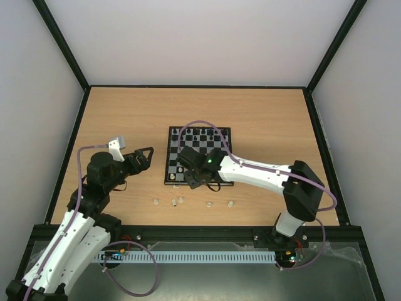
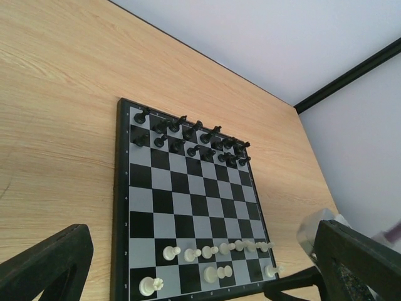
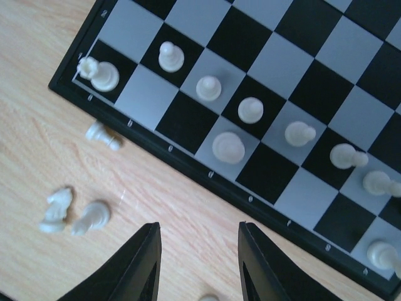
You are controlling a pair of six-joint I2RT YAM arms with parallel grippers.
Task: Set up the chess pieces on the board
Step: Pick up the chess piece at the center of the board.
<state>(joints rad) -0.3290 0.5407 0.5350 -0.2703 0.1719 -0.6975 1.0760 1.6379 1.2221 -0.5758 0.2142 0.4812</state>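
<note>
The board (image 1: 199, 155) sits mid-counter (image 1: 263, 119) on pale wood, black pieces (image 1: 203, 133) across its far 2 rows. Cream chess pieces (image 3: 250, 110) line its near rows; others lie loose toward the counter's near edge. The right gripper (image 3: 199, 251) hovers there, parted and empty. The left gripper (image 1: 145, 158), wide and empty, hangs leftward.

light wood table (image 1: 125, 119) w/ dark edge rail (image 1: 194, 86); tiny black pieces (image 2: 188, 135) in 2 rows; pale walls (image 1: 200, 37) around.

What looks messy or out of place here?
Several white chess pieces lie tipped over on the wooden table, just off the board at its near edge, while the others stand on squares. The white back row has gaps.
</note>
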